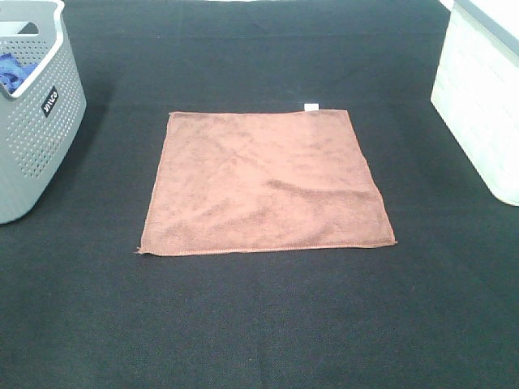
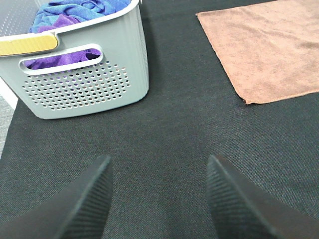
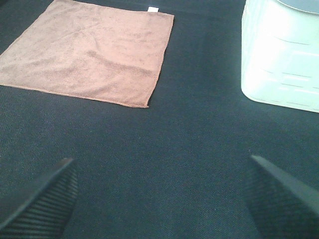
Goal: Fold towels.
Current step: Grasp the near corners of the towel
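Observation:
A square terracotta towel (image 1: 263, 182) lies flat and unfolded on the black mat, its small white tag (image 1: 310, 107) at the far edge. It also shows in the left wrist view (image 2: 269, 47) and the right wrist view (image 3: 87, 50). Neither gripper shows in the exterior high view. My left gripper (image 2: 159, 191) is open and empty over bare mat, short of the towel's near left corner. My right gripper (image 3: 162, 191) is open wide and empty over bare mat, short of the towel's near right corner.
A grey perforated basket (image 1: 36, 121) stands at the left edge, holding blue and purple cloths (image 2: 75, 12). A white bin (image 1: 482, 101) stands at the right edge, also in the right wrist view (image 3: 281, 55). Black mat (image 1: 259, 324) surrounds the towel.

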Robot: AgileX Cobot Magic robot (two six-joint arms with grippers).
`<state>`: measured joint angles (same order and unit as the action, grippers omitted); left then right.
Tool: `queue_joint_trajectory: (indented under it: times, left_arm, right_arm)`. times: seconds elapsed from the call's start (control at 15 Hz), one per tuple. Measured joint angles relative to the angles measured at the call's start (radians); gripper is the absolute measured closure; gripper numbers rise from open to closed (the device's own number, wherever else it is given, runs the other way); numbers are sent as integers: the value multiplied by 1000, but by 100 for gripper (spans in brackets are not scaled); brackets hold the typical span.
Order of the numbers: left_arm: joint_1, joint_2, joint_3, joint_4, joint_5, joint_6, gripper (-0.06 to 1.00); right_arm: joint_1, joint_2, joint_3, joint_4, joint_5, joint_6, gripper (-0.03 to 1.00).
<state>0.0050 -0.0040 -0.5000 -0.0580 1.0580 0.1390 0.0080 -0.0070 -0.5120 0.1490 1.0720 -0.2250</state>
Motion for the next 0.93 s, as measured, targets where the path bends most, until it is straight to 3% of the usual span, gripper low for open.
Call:
queue_joint_trajectory:
  times: [0.93]
  left_arm:
    - [0,0,0,0,0,0,40]
  right_arm:
    - [0,0,0,0,0,0,12]
